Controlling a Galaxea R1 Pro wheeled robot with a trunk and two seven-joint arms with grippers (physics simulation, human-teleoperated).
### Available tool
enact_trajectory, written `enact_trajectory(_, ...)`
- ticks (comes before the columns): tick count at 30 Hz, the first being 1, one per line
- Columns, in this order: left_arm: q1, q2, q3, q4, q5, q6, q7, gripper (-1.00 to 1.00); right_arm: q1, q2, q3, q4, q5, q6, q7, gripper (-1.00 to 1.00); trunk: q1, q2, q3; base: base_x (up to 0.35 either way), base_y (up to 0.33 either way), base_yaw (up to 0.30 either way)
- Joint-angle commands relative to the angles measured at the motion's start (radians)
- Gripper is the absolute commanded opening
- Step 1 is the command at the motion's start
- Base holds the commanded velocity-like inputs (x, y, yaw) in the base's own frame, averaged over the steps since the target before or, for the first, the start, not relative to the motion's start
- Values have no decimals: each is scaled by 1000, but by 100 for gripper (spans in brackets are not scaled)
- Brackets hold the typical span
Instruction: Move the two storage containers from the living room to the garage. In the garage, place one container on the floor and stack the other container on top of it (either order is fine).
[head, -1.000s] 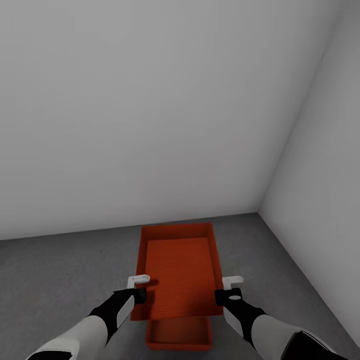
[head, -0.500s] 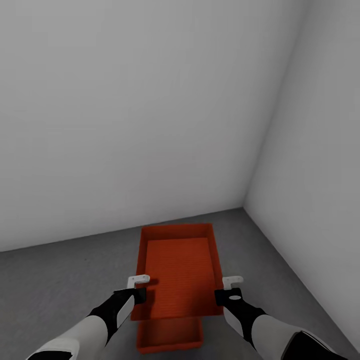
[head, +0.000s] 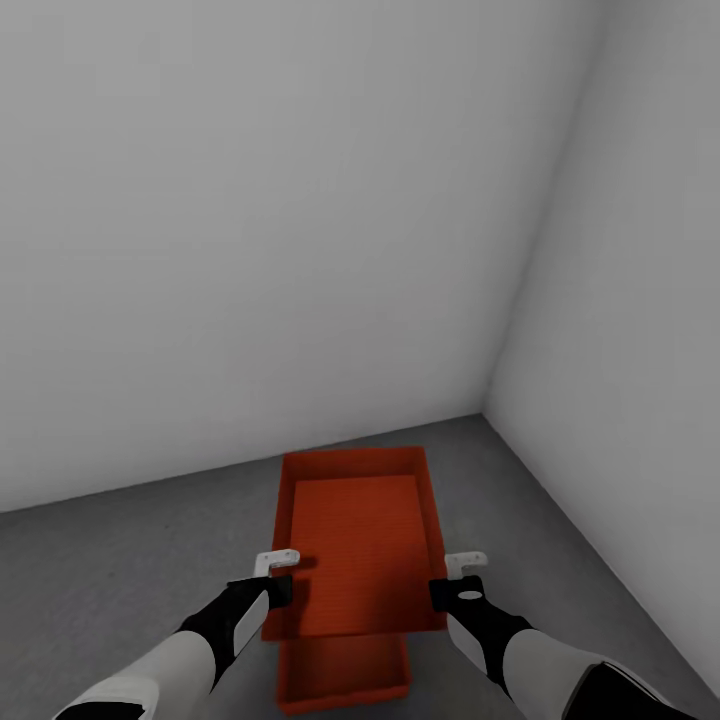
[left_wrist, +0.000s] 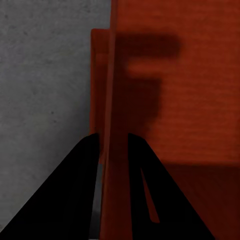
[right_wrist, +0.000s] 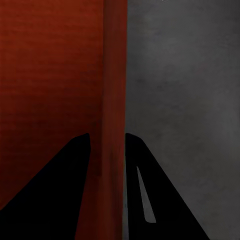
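Both-handed, upper container (head: 358, 540) hangs over lower container (head: 342, 678).

Dark grey speckled floor (head: 120, 570); one orange-red container (head: 345, 678) rests on it.

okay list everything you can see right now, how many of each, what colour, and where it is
Held storage container: one, orange-red, lifted between both grippers in front of the robot, each side wall pinched between a pair of fingers.
Lower storage container: one, orange-red, on the floor below the held one, its near end showing past the held one's near edge.
Floor: one, dark grey and speckled, under both containers.
Walls: two, plain white-grey, meeting in a corner ahead and to the right.
Left gripper: one, black, closed on the held container's left wall.
Right gripper: one, black, closed on the held container's right wall.
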Motion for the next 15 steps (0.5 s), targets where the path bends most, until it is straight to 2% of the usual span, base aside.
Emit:
enact_trajectory(1, -1, 1, 1, -7, 10, 6, 14, -100, -1, -5, -29, 23, -21, 2, -14, -100, 1, -2, -2, 51, 275, 0)
enact_trajectory(5, -1, 1, 1, -7, 10, 6, 14, -100, -1, -5, -28, 23, -21, 2, -14, -100, 1, -2, -2, 19, 119, 0)
enact_trajectory(15, -1, 1, 1, -7, 10, 6, 14, -100, -1, -5, -28, 23, -21, 2, -14, -100, 1, -2, -2, 2, 10, 0)
